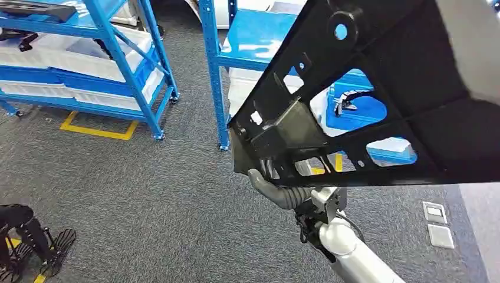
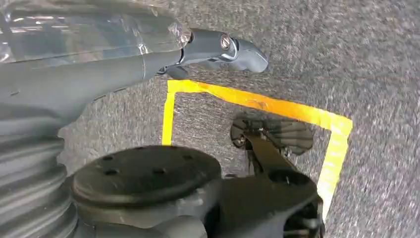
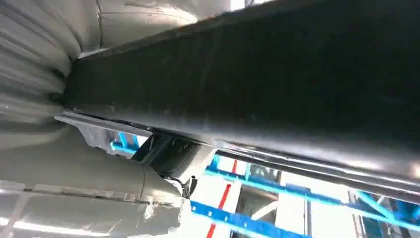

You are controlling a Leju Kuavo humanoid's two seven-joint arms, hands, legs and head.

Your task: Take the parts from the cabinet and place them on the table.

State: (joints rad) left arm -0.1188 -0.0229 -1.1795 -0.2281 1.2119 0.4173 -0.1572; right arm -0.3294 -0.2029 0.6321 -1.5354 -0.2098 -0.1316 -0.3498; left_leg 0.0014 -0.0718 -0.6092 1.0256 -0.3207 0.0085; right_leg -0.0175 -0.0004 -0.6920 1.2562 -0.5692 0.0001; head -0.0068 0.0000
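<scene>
Gripping 1 black part (image 1: 383, 88), right hand (image 1: 277, 191) raised; left hand (image 2: 218, 47) holds nothing, fingers apart.

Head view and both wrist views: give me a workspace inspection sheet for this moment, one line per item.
Surface: grey carpet floor with yellow tape marks; no table seen.
Job's things: large black perforated panel held up close to the head camera.
Clutter: two small square plates on the floor; black and white items on the blue racks.
Hands: right hand grips the panel's lower edge; left hand hangs over the floor holding nothing, fingers hard to make out.
Cables: thin dark wires at the right wrist.
Surroundings: second blue rack with white bins beyond the panel.
</scene>
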